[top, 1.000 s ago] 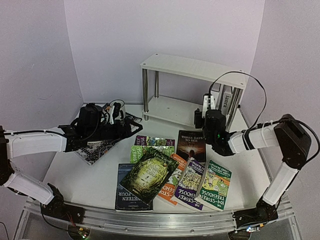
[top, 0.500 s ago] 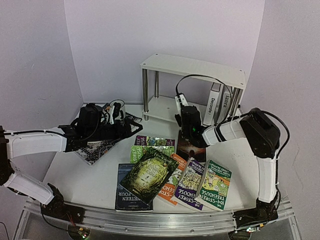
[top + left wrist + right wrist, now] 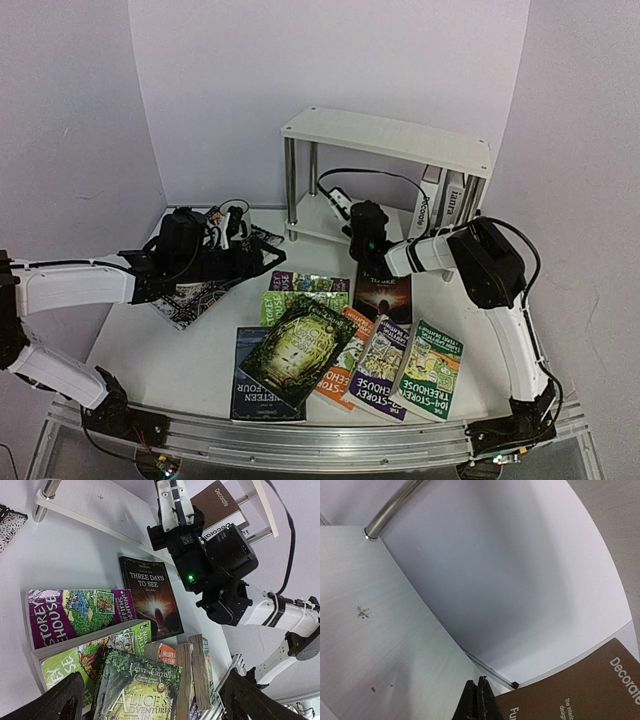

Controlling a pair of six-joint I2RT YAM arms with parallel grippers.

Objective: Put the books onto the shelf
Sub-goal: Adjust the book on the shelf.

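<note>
Matt shelf [image 3: 385, 135] — legs [image 3: 290, 185] probably polished metal.

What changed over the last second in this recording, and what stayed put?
The right gripper swung left from the table's right side to just above the lower board of the shelf. Its jaws went from open to shut, with nothing between them. The left gripper stayed open, hovering over the books on the table, and none of those books shifted.
</note>
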